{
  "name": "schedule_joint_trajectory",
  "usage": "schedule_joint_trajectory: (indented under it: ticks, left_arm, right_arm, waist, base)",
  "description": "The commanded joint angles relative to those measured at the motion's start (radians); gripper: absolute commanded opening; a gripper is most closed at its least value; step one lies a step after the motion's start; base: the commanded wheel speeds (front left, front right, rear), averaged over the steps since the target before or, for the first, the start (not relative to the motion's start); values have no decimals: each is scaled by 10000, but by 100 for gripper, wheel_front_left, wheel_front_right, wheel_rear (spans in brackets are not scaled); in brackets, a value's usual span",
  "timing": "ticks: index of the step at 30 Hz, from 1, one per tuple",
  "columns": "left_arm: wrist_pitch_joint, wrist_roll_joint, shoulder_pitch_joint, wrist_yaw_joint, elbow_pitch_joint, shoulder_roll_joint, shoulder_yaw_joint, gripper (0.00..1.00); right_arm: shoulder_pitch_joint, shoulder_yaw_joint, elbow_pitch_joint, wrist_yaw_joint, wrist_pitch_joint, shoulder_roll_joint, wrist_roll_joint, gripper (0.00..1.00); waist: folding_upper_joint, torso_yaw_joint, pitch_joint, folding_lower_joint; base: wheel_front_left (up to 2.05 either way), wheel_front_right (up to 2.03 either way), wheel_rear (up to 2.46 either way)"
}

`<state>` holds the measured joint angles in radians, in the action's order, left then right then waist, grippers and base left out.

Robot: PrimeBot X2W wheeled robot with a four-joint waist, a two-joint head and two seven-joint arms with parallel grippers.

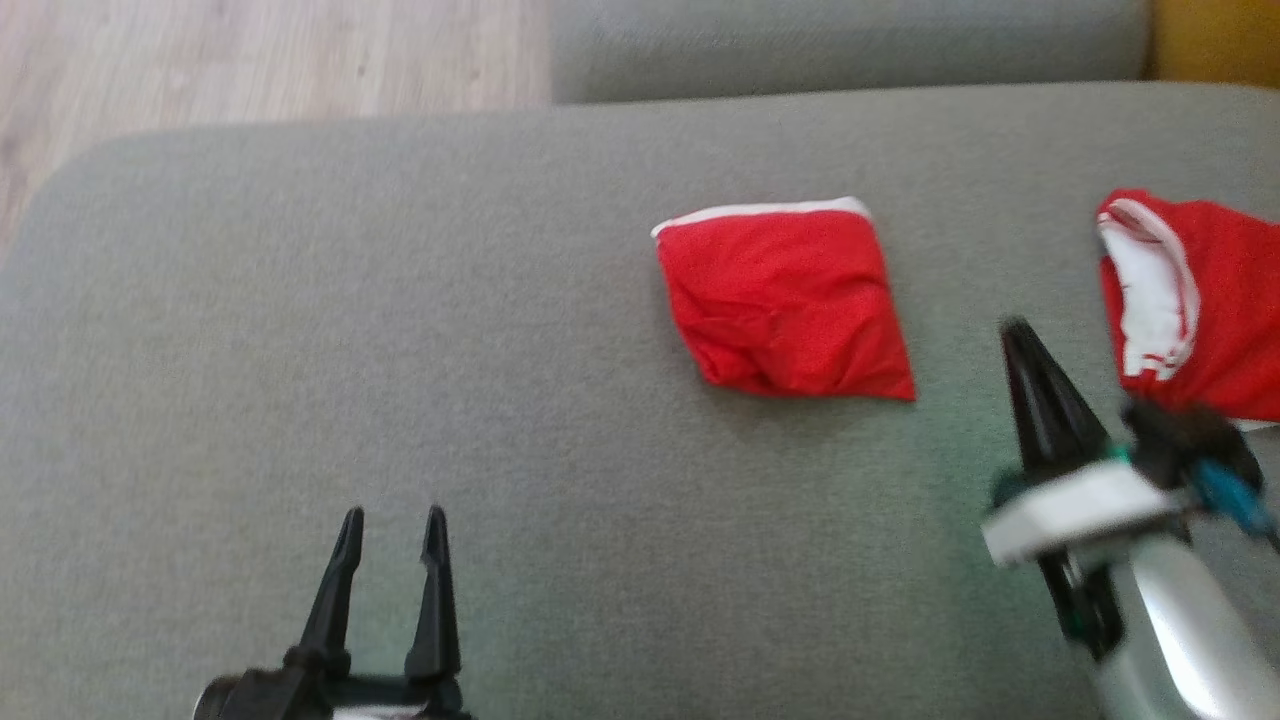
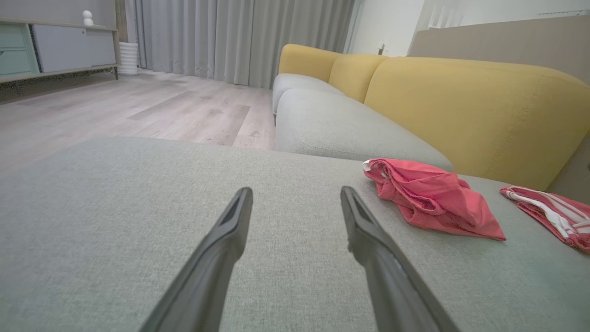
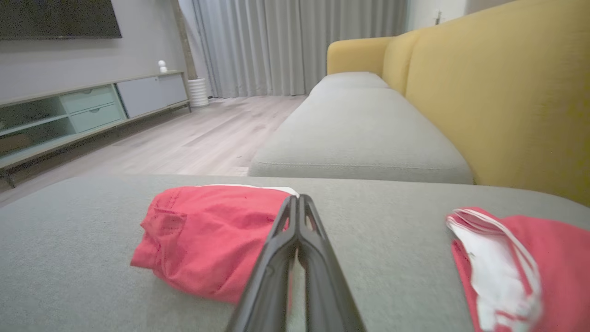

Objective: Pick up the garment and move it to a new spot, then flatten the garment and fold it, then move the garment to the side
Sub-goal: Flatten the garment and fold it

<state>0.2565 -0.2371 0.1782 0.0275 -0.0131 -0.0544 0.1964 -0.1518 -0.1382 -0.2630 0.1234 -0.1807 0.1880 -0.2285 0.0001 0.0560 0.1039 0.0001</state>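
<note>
A folded garment (image 1: 785,300) is laid mid-cushion (image 1: 400,350), a second piece (image 1: 1200,300) at the cushion's right edge. The right gripper (image 1: 1015,330) is closed, jaws together and empty; the left gripper (image 1: 393,520) is held with jaws apart. The fold could be undone by a careless sideways push.

The near seat cushion (image 1: 300,350) is grey woven fabric with rounded corners. A second grey seat section (image 3: 364,133) adjoins it on the far side. A yellow backrest (image 2: 461,106) runs along one side of both sections. The floor (image 2: 138,106) is pale wood plank. Grey curtains (image 3: 286,46) hang full-length at the far wall. A low cabinet (image 3: 92,103) has pale green drawers and a small white figure (image 3: 162,66) on top. A white ribbed cylinder (image 3: 198,91) stands on the floor between cabinet and curtains. A dark screen (image 3: 55,18) is mounted above the cabinet.
</note>
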Motion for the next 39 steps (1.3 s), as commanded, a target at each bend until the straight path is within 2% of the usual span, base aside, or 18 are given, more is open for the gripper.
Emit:
schedule_joint_trajectory:
  ticks: [1, 9, 16, 25, 31, 32, 33, 34, 39]
  left_arm:
    - [53, 2, -529, 19, 345, 41, -215, 100]
    - [53, -203, -1014, -63, 284, 41, 326, 100]
    - [53, -312, -1100, -170, 236, 41, 548, 100]
    - [53, -322, -1041, -254, 241, 41, 261, 100]
    - [53, -218, -981, -175, 174, 41, -11, 100]
    - [53, -175, -956, -140, 138, 41, -77, 100]
    - [53, -128, -914, -108, 91, 41, -166, 100]
    - [53, -76, -865, -71, 48, 41, -252, 100]
    - [53, 291, -590, 216, -347, 41, -796, 100]
  right_arm:
    - [-749, -350, 180, 73, 42, 126, 3, 0]
    - [-2717, -1697, -2427, 73, 132, -340, 334, 0]
    - [-3588, -2498, -4417, 73, -177, -952, 378, 0]
    - [-3590, -4481, -5176, 73, -379, -1223, -200, 0]
    - [-3401, -4296, -4505, 73, -699, -1072, -557, 0]
    - [-3288, -4130, -4188, 73, -742, -972, -589, 15]
    - [-3136, -3917, -3847, 73, -770, -836, -575, 45]
    - [-2940, -3663, -3478, 73, -787, -674, -523, 98]
    - [-1021, -1528, -1013, 73, -806, 71, -311, 100]
  waist:
    - [-1, 216, 302, -1]
    - [-1, 1023, 944, -1]
    - [-1, 1324, 1056, -1]
    - [-1, 959, 900, -1]
    - [-1, 489, 553, -1]
    - [-1, 400, 469, -1]
    - [-1, 289, 344, -1]
    - [-1, 201, 253, -1]
    - [-1, -261, -300, -1]
  base:
    - [0, 0, 0]
    - [0, 0, 0]
    - [0, 0, 0]
    - [0, 0, 0]
    - [0, 0, 0]
    - [0, 0, 0]
    - [0, 0, 0]
    - [0, 0, 0]
    - [0, 0, 0]
